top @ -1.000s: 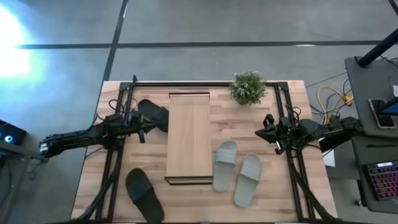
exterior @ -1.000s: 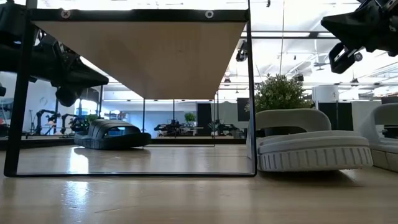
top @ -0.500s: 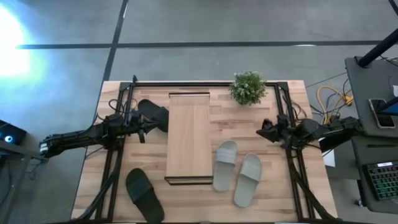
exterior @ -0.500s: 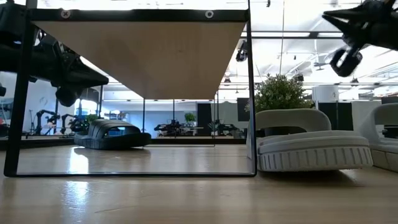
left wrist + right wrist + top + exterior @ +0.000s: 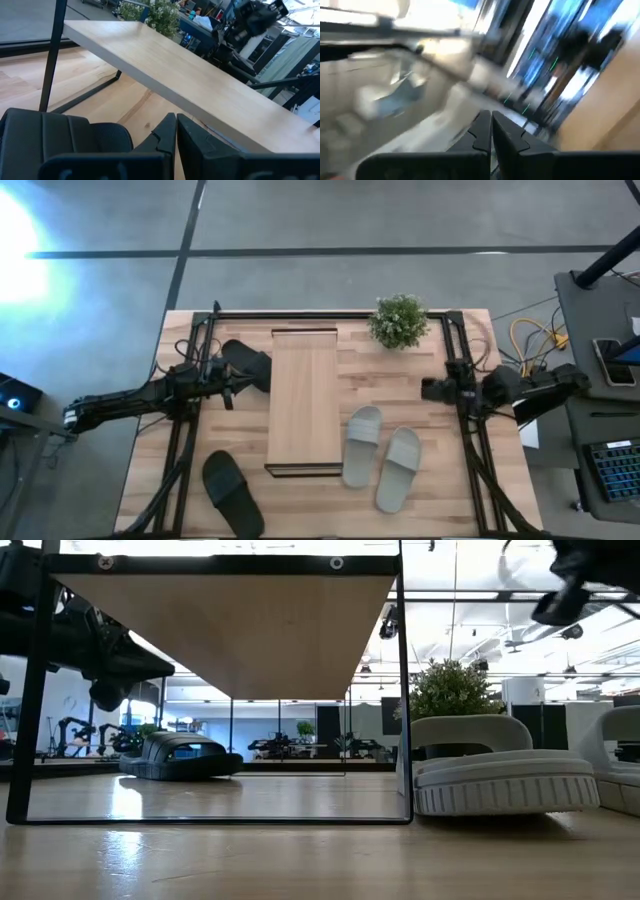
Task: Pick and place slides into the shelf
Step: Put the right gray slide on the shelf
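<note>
The shelf [image 5: 303, 400], a low rack with a light-wood plank top, stands mid-table. One black slide [image 5: 247, 363] rests sole-down left of the shelf at the far side, and another [image 5: 232, 492] lies near the front left. The grey pair [image 5: 362, 445] [image 5: 398, 468] lies right of the shelf. My left gripper [image 5: 228, 387] hangs shut beside the far black slide [image 5: 60, 135], above the table; its fingers [image 5: 175, 135] hold nothing. My right gripper [image 5: 427, 390] is shut and raised at the table's right, fingers [image 5: 491, 127] empty, high up and farther back than the grey slides [image 5: 500, 775].
A potted plant [image 5: 398, 320] stands at the far edge, right of the shelf. Dark frame rails [image 5: 470, 450] run along both table sides under the arms. Bare wood lies under the shelf [image 5: 220, 795] and along the front edge.
My right gripper has risen, tipped its fingers upward and rolled about its own axis, staying shut and empty. The slides and the shelf have kept their places.
</note>
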